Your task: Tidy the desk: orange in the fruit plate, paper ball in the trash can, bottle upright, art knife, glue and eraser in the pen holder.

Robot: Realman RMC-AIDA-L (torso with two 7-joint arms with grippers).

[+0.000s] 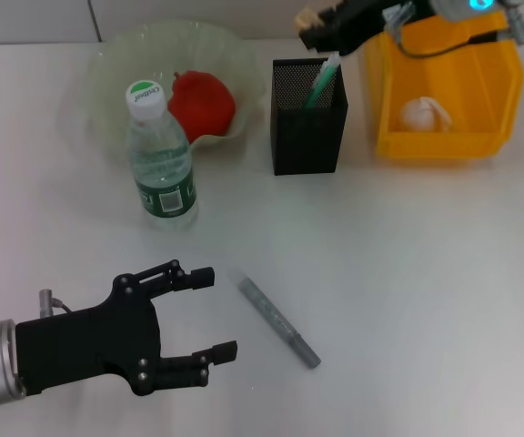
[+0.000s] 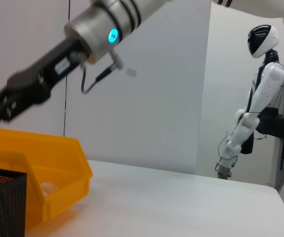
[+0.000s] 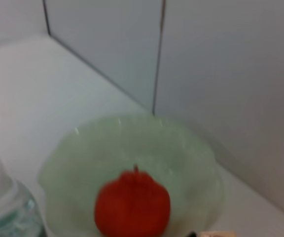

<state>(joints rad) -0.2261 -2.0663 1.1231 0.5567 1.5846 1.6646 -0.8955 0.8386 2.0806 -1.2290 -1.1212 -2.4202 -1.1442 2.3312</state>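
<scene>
**Right gripper over the pen holder; one grey tool lies loose on the desk**

The left gripper point(image 1: 203, 319) hovers low at the near left of the white desk point(image 1: 426, 273), fingers spread wide, holding nothing; its arm runs off the frame edge. Behind it the bottle point(image 1: 160, 155) stands upright beside the fruit plate point(image 1: 107, 64), where the reddish orange point(image 1: 202, 103) rests. A grey pen-like tool point(image 1: 278, 321), too small to identify, lies flat mid-desk. The black mesh pen holder point(image 1: 308, 118) contains a green stick point(image 1: 321, 84). Above its far rim sits the right gripper point(image 1: 321, 32), reaching in from the far right; its fingers are largely hidden, so its opening and grasp cannot be told. The paper ball point(image 1: 424, 114) lies in the yellow trash can point(image 1: 448, 141).
</scene>
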